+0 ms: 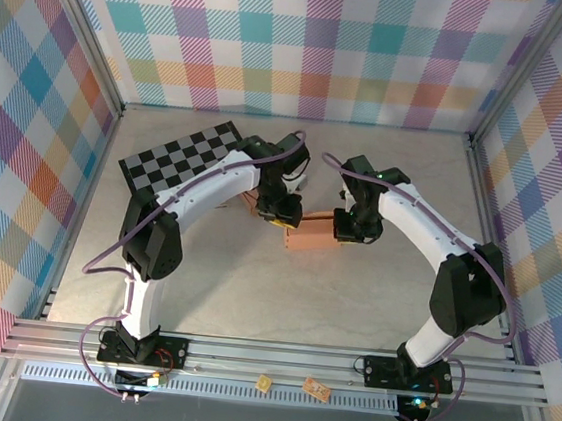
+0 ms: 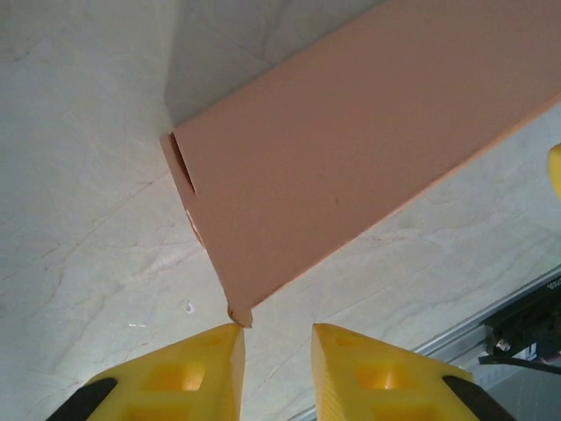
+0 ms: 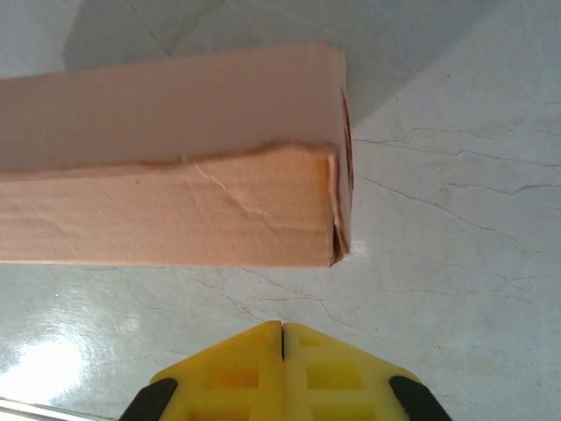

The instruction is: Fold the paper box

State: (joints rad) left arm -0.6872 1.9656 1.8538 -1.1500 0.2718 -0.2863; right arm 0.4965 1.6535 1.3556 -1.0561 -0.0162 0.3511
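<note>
paper box (image 3: 166, 210): matt salmon card, fine grain, creased and scuffed along one edge. table (image 3: 456, 246): smooth marble-look top, slight gloss, one glare patch. my fingers (image 2: 368, 377): yellow moulded plastic, satin. front rail (image 1: 275, 359): bare extruded metal.

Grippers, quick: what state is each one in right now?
Left gripper: fingers slightly apart, empty, just short of the paper box corner.
Right gripper: fingers closed, holding nothing.
</note>
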